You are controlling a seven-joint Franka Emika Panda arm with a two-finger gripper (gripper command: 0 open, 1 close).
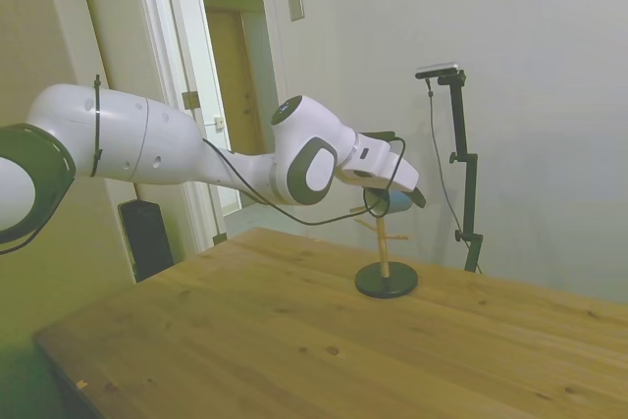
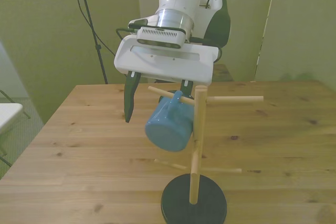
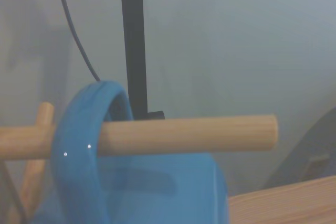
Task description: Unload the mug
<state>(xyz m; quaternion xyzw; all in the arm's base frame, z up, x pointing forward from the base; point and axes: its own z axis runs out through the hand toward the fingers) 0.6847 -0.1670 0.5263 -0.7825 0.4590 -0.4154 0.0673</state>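
The blue mug [image 2: 168, 128] hangs by its loop handle on an upper peg of the wooden peg stand [image 2: 195, 145], bottom turned toward the front view's camera. My gripper [image 2: 157, 97] is open, its dark fingers [image 2: 129, 100] standing on either side of the handle without pressing on it. From the side, the mug [image 1: 395, 205] is mostly hidden under the gripper [image 1: 412, 193], above the stand's black round base [image 1: 386, 280]. The wrist view shows the blue handle [image 3: 84, 150] looped over the peg [image 3: 184, 135] from close by.
The stand has further bare pegs [image 2: 236, 98] sticking out sideways, high and low. The wooden table [image 2: 79, 145] spreads around the base. A white object [image 2: 8, 115] stands off the table at the front view's left. A wall and a doorway [image 1: 235, 76] lie beyond.
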